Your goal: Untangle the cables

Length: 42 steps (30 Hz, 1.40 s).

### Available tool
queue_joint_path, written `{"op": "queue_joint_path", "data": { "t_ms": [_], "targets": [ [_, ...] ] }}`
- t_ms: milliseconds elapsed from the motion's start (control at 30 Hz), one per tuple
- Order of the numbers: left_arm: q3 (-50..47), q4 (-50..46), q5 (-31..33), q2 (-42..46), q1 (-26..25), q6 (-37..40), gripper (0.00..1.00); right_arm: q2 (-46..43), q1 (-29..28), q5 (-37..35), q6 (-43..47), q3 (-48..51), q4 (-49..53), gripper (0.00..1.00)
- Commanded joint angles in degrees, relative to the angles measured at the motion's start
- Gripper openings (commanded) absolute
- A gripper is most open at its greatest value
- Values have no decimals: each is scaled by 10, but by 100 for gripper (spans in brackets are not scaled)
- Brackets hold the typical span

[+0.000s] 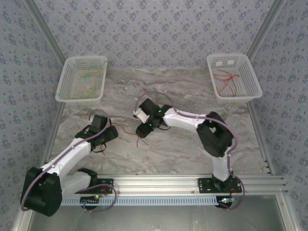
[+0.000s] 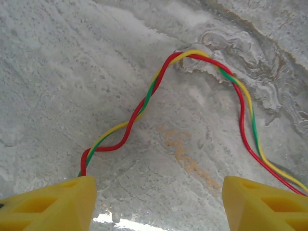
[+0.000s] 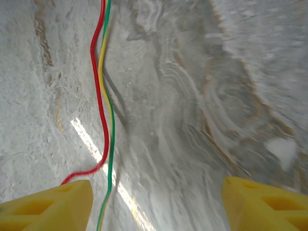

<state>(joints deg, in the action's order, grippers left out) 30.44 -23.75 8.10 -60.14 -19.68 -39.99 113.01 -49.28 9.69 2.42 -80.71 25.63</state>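
Two-arm rig seen near to far, with 2 wrist views. At the near edge of the counter point(image 1: 183, 154) the 2 arm bases are bolted side by side. Ahead of them, the left hand point(image 2: 159, 204) is lowered over the marble with its yellow fingertips spread wide and nothing between them. The cables point(image 2: 144, 103), 3 thin strands in red, yellow and green, lie flat on the counter in front of it. They are twisted round one another and arch from beside 1 fingertip across to the other. Slightly farther in, the right hand point(image 3: 156, 204) is likewise spread and empty, and the same bundle runs past just beside 1 of its fingertips. At the far edge, the left basket point(image 1: 62, 94) holds yellow and green wires and the right basket point(image 1: 255, 91) holds red ones. Probable step: taking hold of the bundle at 2 places to part it. Risks: if either hand pinches all 3 strands together, pulling would tighten the twist instead of loosening it. Strands this fine, lying flush on the stone, may slip out from the fingertips. A descent too low would scrape the fingertips on the counter.
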Motion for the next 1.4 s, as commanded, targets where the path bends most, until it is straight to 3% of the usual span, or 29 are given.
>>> {"op": "queue_joint_path", "data": {
  "t_ms": [0, 167, 267, 400, 500, 600, 667, 867, 1000, 1133, 1300, 1367],
  "targets": [
    [14, 30, -2, 17, -4, 1, 70, 50, -15, -33, 8, -59, 20, 76],
    [15, 19, 18, 55, 7, 15, 72, 136, -33, -81, 11, -131, 34, 75],
    [38, -3, 20, 65, 45, 45, 73, 165, -37, -97, 9, -143, 25, 58],
    [70, -3, -93, 32, 142, 76, 75, 187, -43, -129, 7, -144, 4, 45],
    [97, -19, -73, 11, 150, 103, 78, 188, -39, -159, -13, -146, 9, 24],
    [113, -7, -50, -2, 153, 111, 80, 162, -28, -183, -39, -130, 14, 13],
    [134, -3, -32, -33, 164, 124, 80, 136, -15, -196, -67, -110, 15, 0],
    [273, -30, 14, -190, 193, 201, 84, 53, 35, -170, -125, -5, -15, 0],
    [356, -19, 12, -245, 200, 244, 75, 26, 49, -177, -129, 46, -27, 0],
    [476, -96, 1, -315, 200, 261, 71, -1, 54, -173, -135, 79, -42, 0],
    [413, -43, -16, -241, 167, 239, 67, -38, 60, -164, -139, 102, -65, 0],
    [352, 1, -6, -180, 120, 226, 67, -56, 64, -147, -141, 113, -77, 0]
  ]
}}
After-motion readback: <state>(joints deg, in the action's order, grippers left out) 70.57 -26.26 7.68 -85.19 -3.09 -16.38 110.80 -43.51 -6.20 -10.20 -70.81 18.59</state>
